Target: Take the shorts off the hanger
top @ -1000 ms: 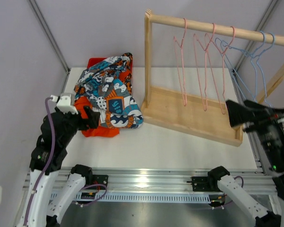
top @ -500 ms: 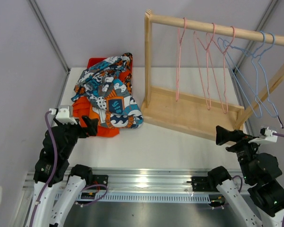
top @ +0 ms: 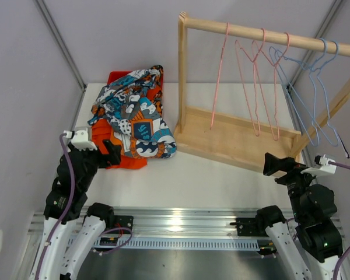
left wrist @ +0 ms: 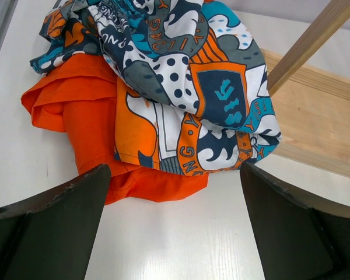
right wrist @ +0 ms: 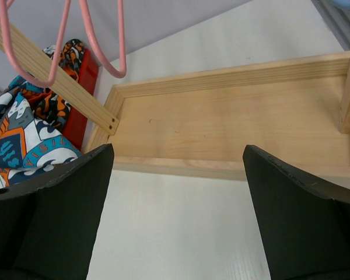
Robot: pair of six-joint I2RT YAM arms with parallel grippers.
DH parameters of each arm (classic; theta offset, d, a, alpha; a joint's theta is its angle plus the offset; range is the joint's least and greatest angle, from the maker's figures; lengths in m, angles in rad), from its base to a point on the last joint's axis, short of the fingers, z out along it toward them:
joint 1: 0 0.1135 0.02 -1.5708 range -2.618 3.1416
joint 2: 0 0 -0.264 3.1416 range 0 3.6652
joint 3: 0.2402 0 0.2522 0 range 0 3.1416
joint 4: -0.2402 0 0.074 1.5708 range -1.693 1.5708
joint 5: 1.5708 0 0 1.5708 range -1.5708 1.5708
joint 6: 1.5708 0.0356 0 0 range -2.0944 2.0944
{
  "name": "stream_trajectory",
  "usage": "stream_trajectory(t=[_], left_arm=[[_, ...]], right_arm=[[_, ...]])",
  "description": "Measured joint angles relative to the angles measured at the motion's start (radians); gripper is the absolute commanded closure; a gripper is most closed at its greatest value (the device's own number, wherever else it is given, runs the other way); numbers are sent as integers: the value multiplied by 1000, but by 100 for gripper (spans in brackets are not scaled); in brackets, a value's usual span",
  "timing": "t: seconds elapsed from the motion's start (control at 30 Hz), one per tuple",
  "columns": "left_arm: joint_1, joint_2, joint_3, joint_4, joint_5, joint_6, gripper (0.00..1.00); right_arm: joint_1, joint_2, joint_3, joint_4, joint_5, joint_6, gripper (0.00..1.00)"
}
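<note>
- The shorts point(top: 134, 119) lay in one loose heap on the left of the desk point(top: 221, 181), just beside the wooden rack's point(top: 182, 76) left post. None hung on the rail point(top: 251, 32).
- On top was the wave-print pair point(left wrist: 192, 87), and a bright orange pair point(left wrist: 93, 122) stuck out from under it at the near edge. The other pairs were too tangled to tell apart.
- The pink hangers point(top: 254, 87) and blue hangers point(top: 315, 99) hung bare on the rail, so the task looked finished or very nearly so.
- The left claw point(top: 112, 150) was spread wide and gripped nothing, hovering just short of the orange cloth.
- The right claw point(top: 275, 164) was likewise released and empty, near the front lip of the rack's base point(top: 239, 140) and below the blue hangers.
- The step in hand seemed to be clearing away. To do it well:
  - the left claw should lift straight off, so a finger does not drag the orange hem along;
  - the right one should steer clear of the dangling wire hooks — a nudge could knock a hanger off the rail.
- Containers:
  - a red bin point(right wrist: 84, 87) sat at the far side of the heap, with cloth draped over its rim, so what lay inside it could not be told;
  - the rack's shallow wooden base carried only its own posts.
</note>
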Motion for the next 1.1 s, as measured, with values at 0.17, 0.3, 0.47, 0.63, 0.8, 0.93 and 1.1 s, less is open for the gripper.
stream_trajectory(t=[0.17,0.3,0.47,0.63,0.8,0.93,1.1], left_arm=[[0,31,0,3,-3,-6,1],[-1,40,0,3,-4,-6,1],[-1,39,0,3,-5,-7,1],[-2,40,0,3,-4,-6,1],[-2,40,0,3,-5,-7,1],[-2,43,0,3,-5,-8,1],[-2,52,0,3,-5,-13,1]], right_arm=[[-44,-1,-17,21,-46,-16,1],[-83,-2,-24,34,-98,-31,1],[-103,-2,-24,48,-153,-47,1],[-104,-2,-25,58,-177,-54,1],[-105,-4,-25,59,-187,-60,1],[-105,-14,-26,60,-192,-61,1],[-105,-18,-28,68,-202,-64,1]])
